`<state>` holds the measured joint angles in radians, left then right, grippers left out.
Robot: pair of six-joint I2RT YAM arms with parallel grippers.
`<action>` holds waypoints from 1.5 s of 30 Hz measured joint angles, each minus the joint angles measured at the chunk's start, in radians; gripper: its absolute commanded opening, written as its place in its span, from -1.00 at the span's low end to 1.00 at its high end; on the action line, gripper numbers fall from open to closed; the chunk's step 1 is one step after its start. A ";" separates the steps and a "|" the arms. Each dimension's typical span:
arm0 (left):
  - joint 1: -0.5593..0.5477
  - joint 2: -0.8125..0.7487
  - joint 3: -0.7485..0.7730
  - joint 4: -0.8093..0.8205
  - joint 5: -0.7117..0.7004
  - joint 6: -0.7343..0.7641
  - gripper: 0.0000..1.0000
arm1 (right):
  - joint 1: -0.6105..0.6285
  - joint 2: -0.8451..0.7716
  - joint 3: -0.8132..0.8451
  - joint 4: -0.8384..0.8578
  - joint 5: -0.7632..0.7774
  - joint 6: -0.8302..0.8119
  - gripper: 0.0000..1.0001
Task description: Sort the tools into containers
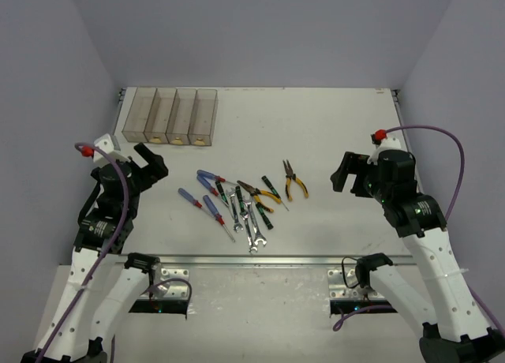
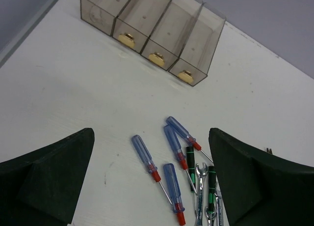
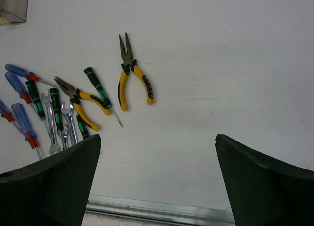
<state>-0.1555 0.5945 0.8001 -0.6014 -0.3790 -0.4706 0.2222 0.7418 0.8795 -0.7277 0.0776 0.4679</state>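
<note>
I see left end effector spread wide, empty, over blue screwdrivers. Right end effector wide, empty, near yellow pliers. Tools clustered mid-desk; bins far left, well apart.

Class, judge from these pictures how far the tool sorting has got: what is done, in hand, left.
Done: nothing; all four containers sit empty. In hand: nothing; the left gripper and right gripper hover with jaws open. Left: everything; blue screwdrivers, green screwdrivers, wrenches and both pliers lie on the table.
</note>
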 measured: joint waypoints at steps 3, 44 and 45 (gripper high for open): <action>0.000 -0.001 0.000 -0.025 -0.057 -0.038 1.00 | 0.000 0.000 0.000 0.000 -0.003 0.000 0.98; -0.179 0.977 -0.015 0.067 -0.074 -0.588 -0.91 | 0.000 0.065 -0.066 0.053 -0.213 -0.009 0.98; -0.179 0.978 -0.014 0.067 -0.074 -0.587 -0.99 | 0.000 0.064 -0.066 0.055 -0.214 -0.010 0.98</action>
<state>-0.3344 1.5728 0.7864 -0.5340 -0.4529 -1.0577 0.2222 0.8059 0.8131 -0.6723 -0.1365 0.4582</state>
